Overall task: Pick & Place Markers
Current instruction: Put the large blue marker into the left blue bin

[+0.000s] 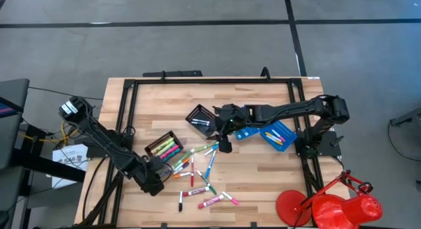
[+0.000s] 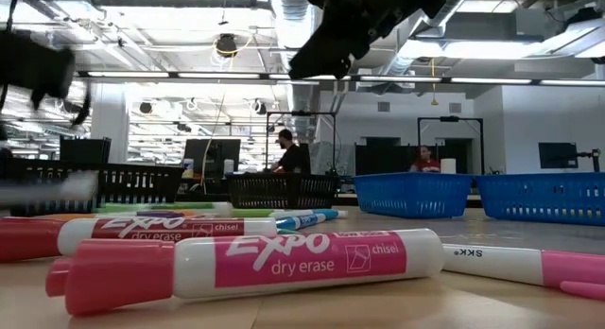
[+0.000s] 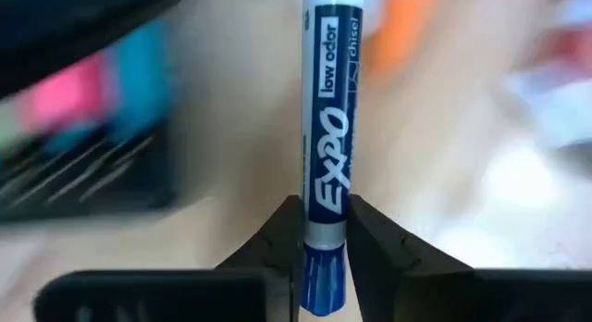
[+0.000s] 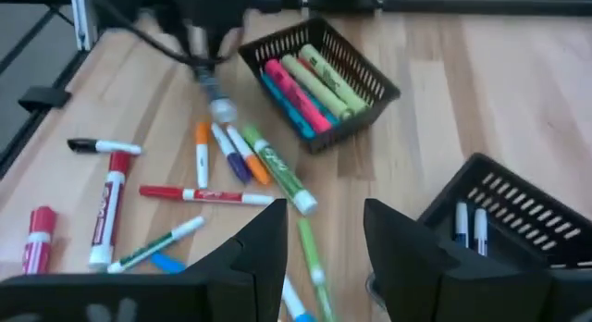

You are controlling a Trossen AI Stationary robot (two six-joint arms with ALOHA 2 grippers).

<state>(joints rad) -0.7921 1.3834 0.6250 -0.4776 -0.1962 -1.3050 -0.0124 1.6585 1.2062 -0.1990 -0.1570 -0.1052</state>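
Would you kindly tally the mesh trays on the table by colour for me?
Black trays: 2
Blue trays: 2
Total: 4

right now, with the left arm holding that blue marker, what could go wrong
The left gripper pinches the blue marker only near its cap end, so it might pivot or slip out. The black tray of highlighters sits close beside it; a swing could knock it. The right gripper, its jaws open, hovers over the loose markers.
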